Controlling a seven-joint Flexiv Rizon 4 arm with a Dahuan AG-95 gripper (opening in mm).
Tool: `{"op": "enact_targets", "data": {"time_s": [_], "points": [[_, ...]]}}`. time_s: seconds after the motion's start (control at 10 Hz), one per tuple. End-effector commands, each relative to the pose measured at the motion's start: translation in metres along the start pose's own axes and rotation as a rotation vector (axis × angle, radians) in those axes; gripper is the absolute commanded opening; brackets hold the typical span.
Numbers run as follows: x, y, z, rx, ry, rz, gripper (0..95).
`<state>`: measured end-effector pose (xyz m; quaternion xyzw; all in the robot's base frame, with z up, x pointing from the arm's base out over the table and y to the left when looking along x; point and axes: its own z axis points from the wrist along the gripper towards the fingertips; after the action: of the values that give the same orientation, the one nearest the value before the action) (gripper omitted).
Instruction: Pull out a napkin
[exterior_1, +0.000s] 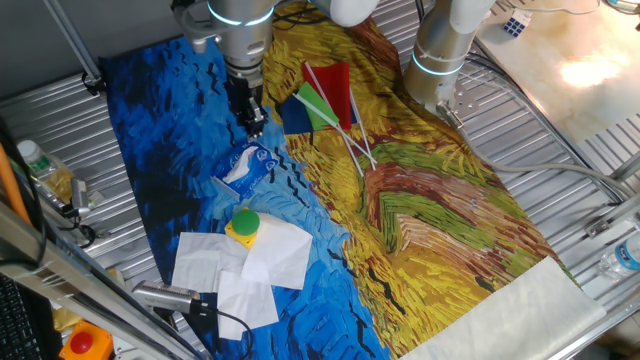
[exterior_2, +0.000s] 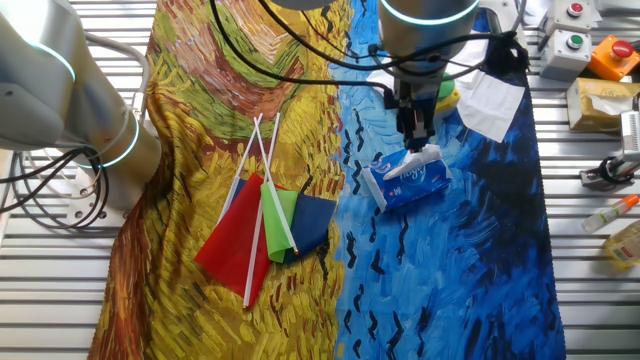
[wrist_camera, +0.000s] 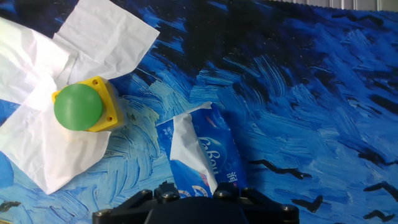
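The blue plastic tissue packet lies on the blue part of the painted cloth. The napkin is a white tissue sticking partly out of the packet's slit; it also shows in the other fixed view and in the hand view over the packet. My gripper hangs well above the packet, fingers pointing down, also seen in the other fixed view. The fingers stand a little apart and hold nothing. The hand view shows only the gripper's black base, not its fingertips.
A yellow box with a green button sits on larger flat white sheets near the packet. Red, green and blue flags on white sticks lie on the yellow part of the cloth. A second arm's base stands at the back.
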<state>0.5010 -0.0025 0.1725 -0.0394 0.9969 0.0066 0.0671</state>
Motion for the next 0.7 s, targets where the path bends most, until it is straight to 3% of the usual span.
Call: {"op": "enact_targets", "data": {"time_s": [0.1,0.7], "points": [[0.0005,-0.0001,-0.0005,0.002,-0.006,-0.007,38.0],[0.0005,-0.0001,-0.0005,0.057,-0.021,-0.033,38.0]]}}
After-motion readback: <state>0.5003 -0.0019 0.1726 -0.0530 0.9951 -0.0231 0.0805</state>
